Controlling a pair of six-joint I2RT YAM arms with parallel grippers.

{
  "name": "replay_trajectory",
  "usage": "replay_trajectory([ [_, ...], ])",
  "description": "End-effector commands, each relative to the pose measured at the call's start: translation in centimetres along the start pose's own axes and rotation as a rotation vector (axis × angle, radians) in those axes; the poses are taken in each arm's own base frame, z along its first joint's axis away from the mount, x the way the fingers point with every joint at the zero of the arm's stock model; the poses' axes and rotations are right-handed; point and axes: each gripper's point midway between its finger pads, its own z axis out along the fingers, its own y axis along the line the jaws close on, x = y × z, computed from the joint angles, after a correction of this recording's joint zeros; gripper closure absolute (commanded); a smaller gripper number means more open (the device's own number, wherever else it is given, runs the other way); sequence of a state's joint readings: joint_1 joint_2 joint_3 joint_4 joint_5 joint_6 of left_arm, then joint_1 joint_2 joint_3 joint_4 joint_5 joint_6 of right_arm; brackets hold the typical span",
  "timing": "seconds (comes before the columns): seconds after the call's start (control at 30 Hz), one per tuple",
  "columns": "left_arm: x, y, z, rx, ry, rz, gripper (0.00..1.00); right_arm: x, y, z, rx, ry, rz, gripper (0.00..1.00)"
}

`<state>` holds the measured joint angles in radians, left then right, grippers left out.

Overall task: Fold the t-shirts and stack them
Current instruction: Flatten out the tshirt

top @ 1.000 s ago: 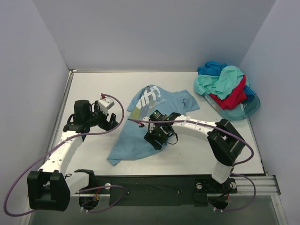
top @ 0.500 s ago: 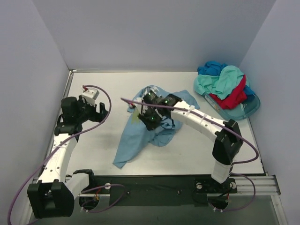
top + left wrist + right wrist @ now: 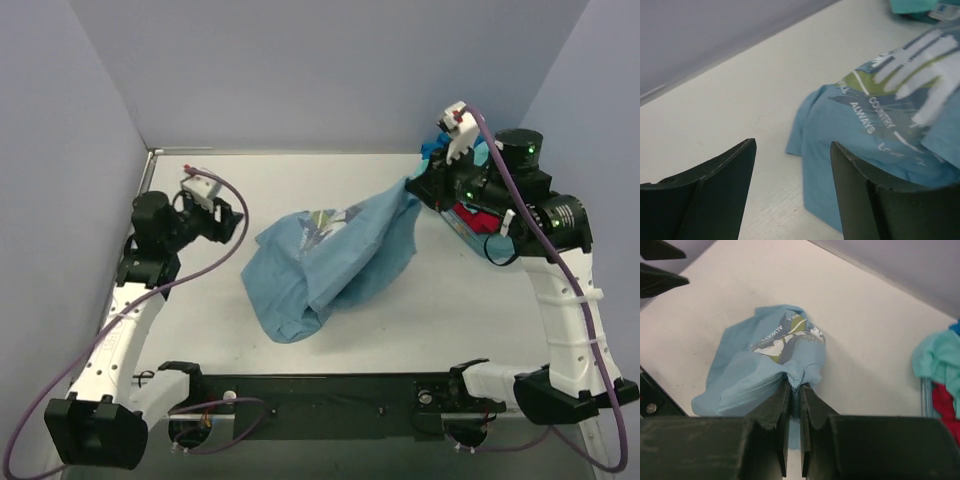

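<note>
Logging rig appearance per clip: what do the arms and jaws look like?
Left arm and right arm match: white links, chunky black joint housings, a purple cable looping along each. Small green lights glow near the right wrist. Jaws are matte black, broad and flat-sided; no markings legible.

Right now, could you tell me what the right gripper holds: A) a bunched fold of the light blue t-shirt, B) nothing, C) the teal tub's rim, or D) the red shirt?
A: the right wrist view shows the right gripper shut on a fold of the light blue t-shirt.
</note>
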<state>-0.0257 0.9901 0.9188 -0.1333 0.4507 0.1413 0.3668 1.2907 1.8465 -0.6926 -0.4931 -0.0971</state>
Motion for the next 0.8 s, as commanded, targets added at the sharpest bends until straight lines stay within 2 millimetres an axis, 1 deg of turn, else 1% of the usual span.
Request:
replay_trajectory([
  [0.0,3.4,-9.6,0.5,0.367,0.131,0.093,0.34,5.7,-4.3,-1.4,0.141,0.054,0.183,1.0],
  [0.03,4.8,-11.9,0.4,0.445,0.162,0.137,0.35,6.5,-4.9,-1.7,0.168,0.059,0.207,1.0],
  [0.07,6.9,-13.4,-0.2,0.497,0.226,0.145,0.37,8.6,-6.3,-1.8,0.218,0.088,0.24,1.0],
  [0.1,8.4,-15.8,-0.6,0.585,0.253,0.222,0.37,9.3,-7.2,-2.0,0.258,0.091,0.285,1.0],
  [0.13,10.6,-16.8,-1.5,0.632,0.322,0.238,0.37,11.3,-8.8,-2.3,0.319,0.122,0.339,1.0],
  [0.17,11.7,-18.7,-2.1,0.718,0.335,0.325,0.37,12.0,-9.3,-2.4,0.335,0.128,0.368,1.0],
  [0.2,14.0,-19.5,-3.2,0.768,0.402,0.35,0.37,13.2,-9.2,-2.0,0.314,0.15,0.4,1.0],
  [0.23,15.4,-20.8,-3.9,0.823,0.43,0.412,0.35,13.5,-9.5,-2.0,0.311,0.137,0.424,1.0],
  [0.27,17.5,-21.5,-4.9,0.864,0.482,0.436,0.33,14.4,-9.2,-1.6,0.294,0.154,0.439,1.0],
  [0.3,19.3,-22.3,-5.9,0.912,0.513,0.492,0.3,14.4,-9.0,-1.5,0.285,0.143,0.448,1.0],
  [0.33,19.8,-23.4,-5.9,0.938,0.495,0.525,0.28,15.1,-9.0,-1.4,0.29,0.151,0.467,1.0],
  [0.37,20.8,-23.4,-5.3,0.917,0.485,0.544,0.25,15.4,-9.0,-1.4,0.298,0.148,0.47,1.0],
  [0.4,21.2,-23.9,-5.0,0.92,0.474,0.55,0.23,15.6,-9.0,-1.3,0.3,0.149,0.475,1.0],
  [0.43,21.1,-24.4,-4.4,0.921,0.433,0.555,0.22,15.8,-8.9,-1.4,0.298,0.142,0.471,1.0],
  [0.47,21.4,-25.0,-4.2,0.939,0.432,0.551,0.22,15.8,-8.8,-1.4,0.3,0.137,0.471,1.0],
  [0.5,21.2,-25.5,-3.7,0.941,0.405,0.554,0.23,16.1,-8.7,-1.4,0.3,0.142,0.474,1.0],
  [0.53,21.6,-26.1,-3.7,0.956,0.41,0.562,0.25,16.1,-8.7,-1.6,0.303,0.137,0.468,1.0],
  [0.57,21.6,-26.5,-3.3,0.958,0.391,0.57,0.26,16.4,-8.7,-1.6,0.308,0.14,0.465,1.0],
  [0.6,22.2,-27.0,-3.3,0.971,0.398,0.588,0.29,16.5,-8.7,-1.7,0.31,0.139,0.461,1.0],
  [0.63,22.3,-27.3,-3.0,0.973,0.386,0.602,0.3,16.9,-8.7,-1.7,0.314,0.146,0.464,1.0],
  [0.67,22.9,-27.8,-3.1,0.987,0.39,0.637,0.36,16.9,-8.7,-1.7,0.314,0.145,0.461,1.0],
  [0.7,22.9,-28.1,-3.0,0.993,0.386,0.664,0.42,17.1,-8.6,-1.6,0.31,0.15,0.463,1.0],
  [0.73,23.4,-28.5,-3.1,1.018,0.395,0.693,0.49,17.2,-8.7,-1.6,0.312,0.152,0.465,1.0],
  [0.77,23.5,-28.6,-3.4,1.038,0.406,0.702,0.49,17.3,-8.5,-1.5,0.307,0.153,0.466,1.0],
])
